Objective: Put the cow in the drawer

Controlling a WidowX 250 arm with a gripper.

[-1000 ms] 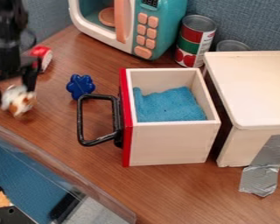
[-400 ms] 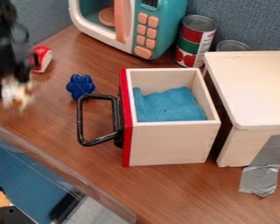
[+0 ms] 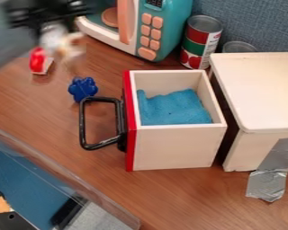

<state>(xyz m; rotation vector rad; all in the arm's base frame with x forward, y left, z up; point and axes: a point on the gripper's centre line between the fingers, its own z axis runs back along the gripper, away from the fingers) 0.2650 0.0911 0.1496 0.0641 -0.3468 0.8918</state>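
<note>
1. Cow (image 3: 67,45) is held by the gripper (image 3: 49,29), in the upper left of the view, above the table (image 3: 47,105). By its blur, the exact place of the hold cannot be told.
2. The fingers seem to be closed on it, as it hangs with nothing seen below to carry it.
3. The drawer (image 3: 176,148) is open at the top and stands out from the box (image 3: 260,90), so no opening of it seems to be needed. Blue cloth (image 3: 173,108) is lying inside.
4. The picking can be judged as done; the carrying and the placing are left. Between the cow and the drawer, a clear sideways distance is to be crossed.
5. Next, the cow should be brought over the opening, high enough that the red front and the handle (image 3: 82,126) are not touched.
6. After this, it should be lowered onto the cloth and released. If it is released too early, it may be dropped outside, near the blue toy (image 3: 83,88).
</note>
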